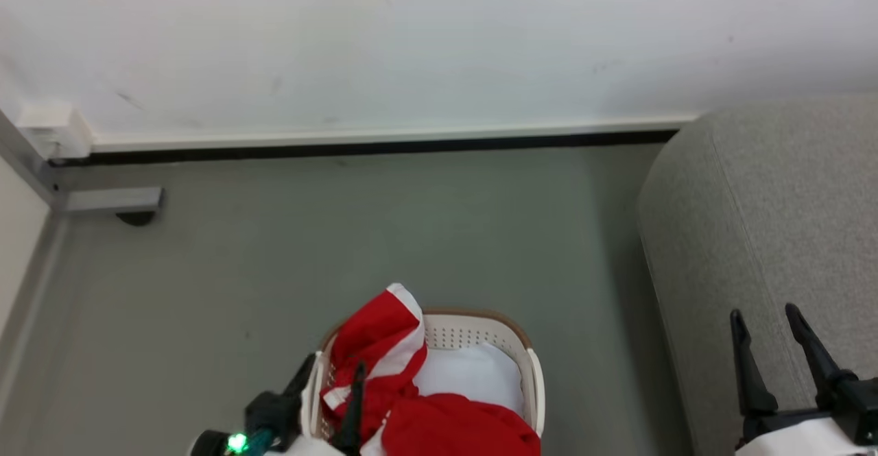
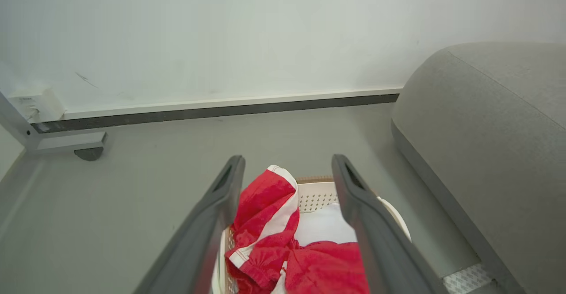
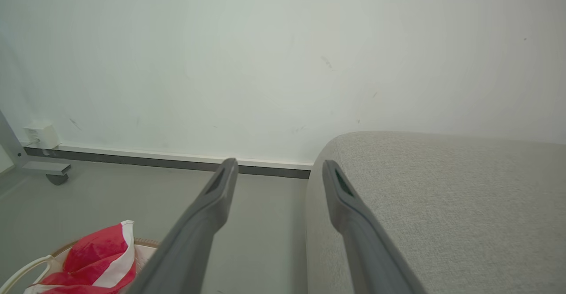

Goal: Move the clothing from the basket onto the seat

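While the clothing [image 1: 381, 346] lies heaped in the basket [image 1: 532, 374], one red fold draped up over its far-left rim beside a pale white cloth [image 1: 473, 374], I judge the first pick not yet begun; my left gripper [image 2: 287, 163] hovers over the basket's near-left side, fingers spread wide and empty; next I need to dip down and pinch a thick red fold, not the white cloth; my right gripper [image 1: 764, 313], likewise spread and empty, hangs well right of the basket, over the seat [image 1: 768, 202]
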{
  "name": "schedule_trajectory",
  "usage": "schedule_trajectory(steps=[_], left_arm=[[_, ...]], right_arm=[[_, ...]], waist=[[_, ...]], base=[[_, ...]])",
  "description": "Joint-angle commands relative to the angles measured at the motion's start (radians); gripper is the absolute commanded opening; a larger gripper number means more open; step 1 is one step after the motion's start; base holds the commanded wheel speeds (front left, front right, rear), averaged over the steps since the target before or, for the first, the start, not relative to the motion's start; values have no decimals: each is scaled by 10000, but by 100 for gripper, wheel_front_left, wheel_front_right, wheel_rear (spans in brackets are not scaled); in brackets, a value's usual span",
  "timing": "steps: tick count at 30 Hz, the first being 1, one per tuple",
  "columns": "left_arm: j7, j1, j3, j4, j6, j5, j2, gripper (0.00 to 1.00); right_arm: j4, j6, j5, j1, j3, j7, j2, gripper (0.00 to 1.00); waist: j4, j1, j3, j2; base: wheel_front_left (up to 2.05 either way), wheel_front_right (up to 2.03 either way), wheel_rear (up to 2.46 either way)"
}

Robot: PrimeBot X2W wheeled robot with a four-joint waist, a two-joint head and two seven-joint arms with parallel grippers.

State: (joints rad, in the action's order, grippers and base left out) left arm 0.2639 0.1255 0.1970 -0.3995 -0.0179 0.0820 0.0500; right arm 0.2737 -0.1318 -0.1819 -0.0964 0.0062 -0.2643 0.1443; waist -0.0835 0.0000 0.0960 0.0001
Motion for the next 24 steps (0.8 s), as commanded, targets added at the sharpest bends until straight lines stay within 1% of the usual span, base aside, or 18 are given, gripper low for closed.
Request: schedule_trajectory(steps=[1, 3, 6, 11, 13, 16, 19, 21, 24], left_arm=[[6, 469, 273, -654, 105, 151, 39, 100], [-172, 986, 705, -1414, 246, 347, 29, 100], [-620, 1775, 1425, -2362, 226, 642, 26, 100], [-2018, 2958, 2500, -3631, 155, 1348, 32, 100], [-2544, 3424, 2753, -4088, 5, 1560, 35, 100], [-3183, 3970, 2961, -4766, -396, 1679, 34, 100], [-3635, 4491, 2930, -5432, -750, 1885, 35, 100], [-3889, 4764, 2914, -5846, -907, 1984, 33, 100], [-4196, 5112, 2930, -6436, -1010, 2028, 55, 100]], right_arm=[[-99, 21, -188, -261, 91, 0, -17, 100], [-159, 21, -313, -481, 187, 0, 27, 100], [-284, 21, -418, -761, 267, 0, 14, 100], [-520, 21, -719, -1332, 381, 1, -130, 100], [-648, 21, -841, -1543, 451, 1, -180, 100], [-779, 21, -960, -1815, 584, 1, -280, 100], [-907, 21, -1114, -1996, 624, 1, -395, 100], [-973, 21, -1269, -2126, 603, 1, -451, 100], [-1111, 21, -1438, -2260, 676, 1, -543, 100]], waist=[[-372, 0, 612, -1], [-558, 0, 981, -1], [-842, 0, 1510, -1], [-1348, 0, 2561, -1], [-1549, 0, 2945, -1], [-1833, 0, 3423, -1], [-2063, 0, 3821, -1], [-2166, 0, 4069, -1], [-2304, 0, 4440, -1]], base=[[0, 0, 0], [0, 0, 0], [0, 0, 0], [0, 0, 0], [0, 0, 0], [0, 0, 0], [0, 0, 0], [0, 0, 0], [0, 0, 0]])
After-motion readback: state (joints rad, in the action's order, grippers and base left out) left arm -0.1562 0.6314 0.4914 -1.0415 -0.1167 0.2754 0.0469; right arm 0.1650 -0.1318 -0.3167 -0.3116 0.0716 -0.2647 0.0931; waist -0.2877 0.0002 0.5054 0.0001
